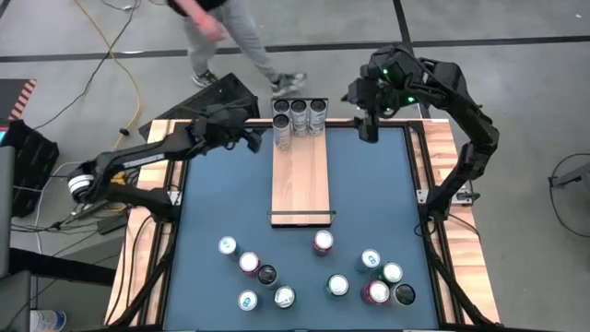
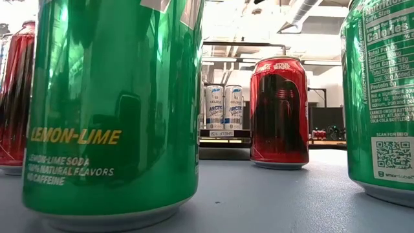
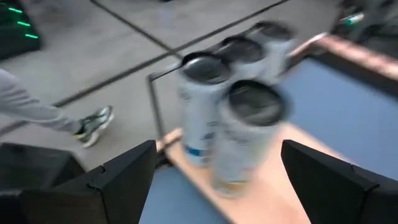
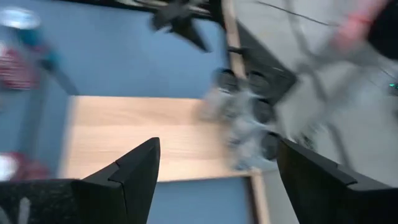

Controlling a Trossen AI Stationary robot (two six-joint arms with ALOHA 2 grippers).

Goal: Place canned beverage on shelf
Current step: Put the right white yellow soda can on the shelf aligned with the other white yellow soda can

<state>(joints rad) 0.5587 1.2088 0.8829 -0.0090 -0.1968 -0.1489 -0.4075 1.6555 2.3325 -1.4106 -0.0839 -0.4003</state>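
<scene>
The left gripper [image 1: 255, 140] hangs with its jaws spread wide and nothing between them, just at 9 o'clock of the four pale cans [image 1: 297, 116] on the shelf [image 1: 300, 175]; its arm reaches in from the tabletop's 9 o'clock edge, elbow low, forearm stretched toward between 2 and 3 o'clock. In the left wrist view the two dark fingers [image 3: 118, 180] frame those cans [image 3: 231, 118] — three in a row at the far rail, a fourth in front of them.

The right gripper [image 1: 367, 124] also stands wide and empty, off the shelf's far corner at about 3 o'clock of the cans; its arm rises from the tabletop's 3 o'clock edge and folds over in a high arch. The right wrist view shows the plank [image 4: 143, 146] and the blurred cans [image 4: 242, 118] past its fingers [image 4: 134, 177].

The shelf lies lengthwise at the blue tabletop's [image 1: 378, 194] centre, running 12 to 6 o'clock. Loose cans [image 1: 323, 242] are scattered toward 6 o'clock.

In the low view a green can [image 2: 113, 110] reads "LEMON-LIME SODA, 100% NATURAL FLAVORS, NO CAFFEINE"; a red can [image 2: 279, 111] bears "STAR WARS". A person's legs [image 1: 235, 41] show beyond the tabletop at 12 o'clock.
</scene>
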